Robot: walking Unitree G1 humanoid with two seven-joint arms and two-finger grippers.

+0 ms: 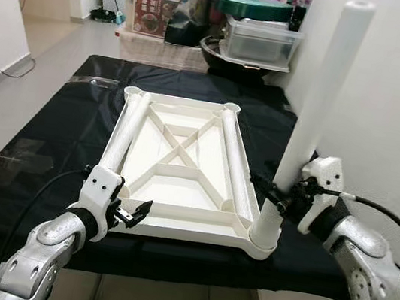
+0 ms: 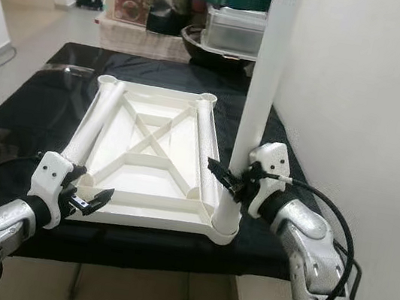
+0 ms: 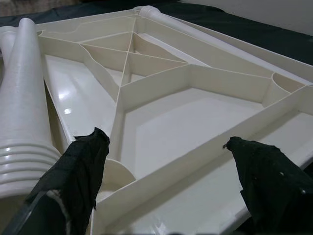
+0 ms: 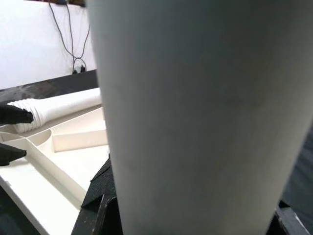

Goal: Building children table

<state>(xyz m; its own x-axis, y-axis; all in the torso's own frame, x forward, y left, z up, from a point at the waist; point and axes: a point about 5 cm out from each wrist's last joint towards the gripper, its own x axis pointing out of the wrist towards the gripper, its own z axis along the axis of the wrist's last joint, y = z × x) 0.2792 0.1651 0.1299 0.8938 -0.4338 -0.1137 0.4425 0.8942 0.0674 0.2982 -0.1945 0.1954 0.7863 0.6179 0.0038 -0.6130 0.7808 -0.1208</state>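
left gripper (image 1: pixel 133 214): black fingers spread wide, nothing held, poised just beside the near left corner of the tabletop.
right gripper (image 1: pixel 275 195): fingers closed around the lower part of the upright leg, near its socket.
upright leg (image 1: pixel 314 115): smooth white plastic tube, standing vertical in the near right corner socket; judged seated or nearly so, thread depth hidden.
tabletop (image 1: pixel 176 173): white rectangular plastic children's tabletop, laid upside down with its X-ribbed underside up, on the black-covered table (image 1: pixel 43 133).
loose left leg (image 1: pixel 126 131): white tapered tube with a ribbed end, laid flat along the left inner side of the tabletop, not fitted.
loose right leg (image 1: pixel 236 163): second white tube, laid flat along the right inner side, not fitted.
fourth leg: cannot be made out.
progress: one leg judged installed; three corner sockets left to be filled, then the table turned upright.
background: stacked plastic storage boxes (image 1: pixel 259 39) beyond the far edge, well apart.
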